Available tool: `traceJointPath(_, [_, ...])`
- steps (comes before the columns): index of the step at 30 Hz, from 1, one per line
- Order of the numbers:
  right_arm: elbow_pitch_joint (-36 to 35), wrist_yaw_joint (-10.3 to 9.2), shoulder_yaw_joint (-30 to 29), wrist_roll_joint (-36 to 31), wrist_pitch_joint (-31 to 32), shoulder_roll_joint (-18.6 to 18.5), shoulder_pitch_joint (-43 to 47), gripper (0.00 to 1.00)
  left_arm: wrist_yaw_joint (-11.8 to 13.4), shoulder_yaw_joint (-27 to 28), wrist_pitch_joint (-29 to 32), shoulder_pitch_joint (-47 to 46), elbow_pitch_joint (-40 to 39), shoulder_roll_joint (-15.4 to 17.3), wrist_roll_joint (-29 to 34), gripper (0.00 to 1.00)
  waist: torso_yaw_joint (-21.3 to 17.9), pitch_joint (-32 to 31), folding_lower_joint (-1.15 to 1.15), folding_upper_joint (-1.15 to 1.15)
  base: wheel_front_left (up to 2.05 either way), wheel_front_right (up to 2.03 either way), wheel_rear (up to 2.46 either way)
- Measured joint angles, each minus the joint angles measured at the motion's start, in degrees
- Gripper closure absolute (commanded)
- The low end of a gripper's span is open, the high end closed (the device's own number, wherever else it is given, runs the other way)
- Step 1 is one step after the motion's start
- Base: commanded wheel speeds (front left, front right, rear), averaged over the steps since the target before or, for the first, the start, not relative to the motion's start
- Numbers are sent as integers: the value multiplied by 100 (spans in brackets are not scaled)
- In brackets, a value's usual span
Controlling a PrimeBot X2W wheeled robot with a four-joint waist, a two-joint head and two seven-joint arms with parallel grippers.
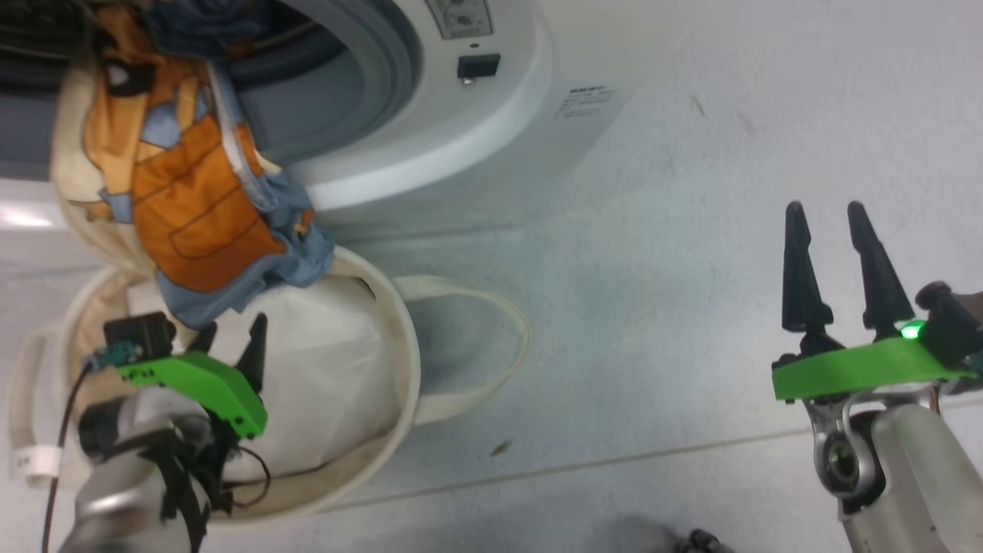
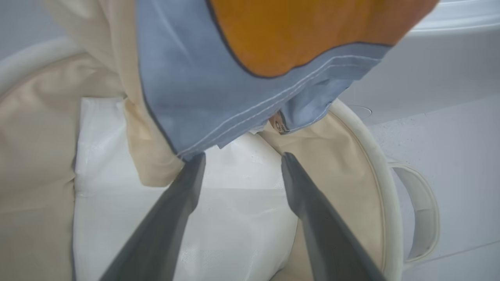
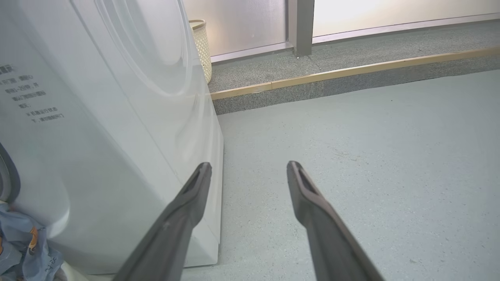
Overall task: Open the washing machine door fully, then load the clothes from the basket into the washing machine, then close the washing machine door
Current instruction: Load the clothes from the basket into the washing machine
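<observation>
At the far left the basket (image 1: pixel 399 361) stood on the floor (image 1: pixel 691 307), just in front of the machine (image 1: pixel 499 123), with its white lining (image 1: pixel 330 361) showing. The left gripper (image 1: pixel 234 326) hung over the basket, fingers apart and holding nothing. In the left wrist view the same gripper (image 2: pixel 244 156) pointed at the lining (image 2: pixel 234 218), and the blue hem of the clothes (image 2: pixel 234 97) hung just above its tips. One tip lay right at the hem's edge; whether it touched the cloth could not be told.

The clothes (image 1: pixel 200 207), blue and cream with a big orange print, draped from the machine's open mouth down over the basket's far rim. Their upper part lay in the opening and their lower end dangled inside the basket. One basket handle (image 1: pixel 507 338) looped out over the floor to the right.

Right of the mouth, a dark latch (image 1: pixel 478 65) and a printed label (image 1: pixel 584 100) sat on the machine's white front.

At the far right the right gripper (image 1: pixel 825 207) hovered over bare floor, well apart from the basket, its fingers spread and empty. In the right wrist view that gripper (image 3: pixel 249 164) pointed past the machine's corner (image 3: pixel 117 136). A woven bin (image 3: pixel 201 47) stood behind the machine, and a scrap of the clothes (image 3: pixel 23 249) showed at the lower left.
</observation>
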Motion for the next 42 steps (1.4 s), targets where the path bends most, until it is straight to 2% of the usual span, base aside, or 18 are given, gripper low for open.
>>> traceJointPath(6, [-199,0,-121,-99,0,26,-118,0,162,-44,-44,-501,109,77,75,0,-61,507,0,0,0,0,0])
traceJointPath(16, [-296,0,-159,-174,0,33,-171,0,238,-116,-297,-921,174,78,157,0,-33,895,0,0,0,0,0])
traceJointPath(17, [-302,0,-166,-181,0,33,-171,0,266,-86,-320,-940,162,81,157,78,-25,904,0,0,0,0,0])
traceJointPath(18, [-309,0,-176,-181,0,33,-172,0,302,-22,-338,-970,118,87,155,100,-15,907,0,0,0,0,0])
traceJointPath(22, [-311,0,-191,-181,0,33,-173,0,337,224,-337,-977,-535,149,165,100,42,858,0,0,0,0,0])
traceJointPath(28, [-201,0,-127,-145,0,41,-182,0,345,687,-344,-477,-1348,133,554,100,119,575,-1,0,0,0,0])
traceJointPath(33, [-57,0,-64,-81,0,46,-186,0,223,1094,-344,-19,-2015,33,972,100,201,240,-2,0,0,0,0])
traceJointPath(42, [255,0,140,83,0,52,-144,0,93,1485,-345,378,-2460,-88,1627,100,308,-604,-3,0,0,0,0])
